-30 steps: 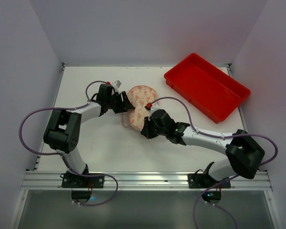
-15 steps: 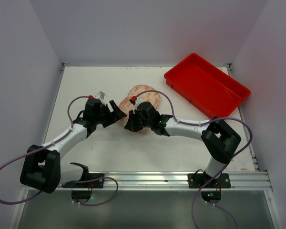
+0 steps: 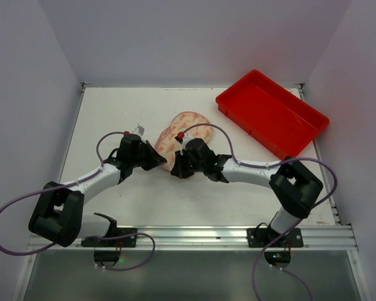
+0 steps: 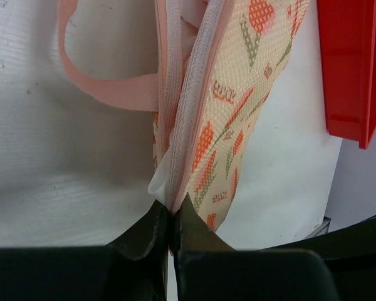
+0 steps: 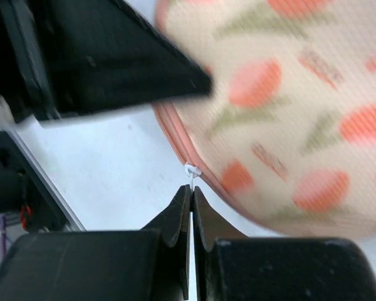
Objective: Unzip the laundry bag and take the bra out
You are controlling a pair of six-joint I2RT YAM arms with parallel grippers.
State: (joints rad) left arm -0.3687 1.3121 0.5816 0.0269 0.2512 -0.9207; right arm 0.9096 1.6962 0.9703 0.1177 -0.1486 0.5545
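The laundry bag (image 3: 188, 127), cream with a pink-orange print and pink zipper edging, lies mid-table between both arms. My left gripper (image 3: 160, 160) is at its near-left end. In the left wrist view the left gripper (image 4: 173, 212) is shut on the bag's (image 4: 238, 106) zipper edge. My right gripper (image 3: 175, 168) sits just beside it. In the right wrist view the right gripper (image 5: 192, 191) is shut on the small white zipper pull (image 5: 192, 171) at the pink edging of the bag (image 5: 288, 106). The bra is hidden.
A red tray (image 3: 272, 113) stands at the back right; its wall (image 4: 354, 63) shows beyond the bag. A pink loop strap (image 4: 106, 91) hangs off the bag's left side. The left gripper's black finger (image 5: 113, 56) is close above the right gripper.
My left gripper has moved toward me onto the bag's near end and closed on its zipper edge. The right gripper stayed shut on the pull and shifted slightly.
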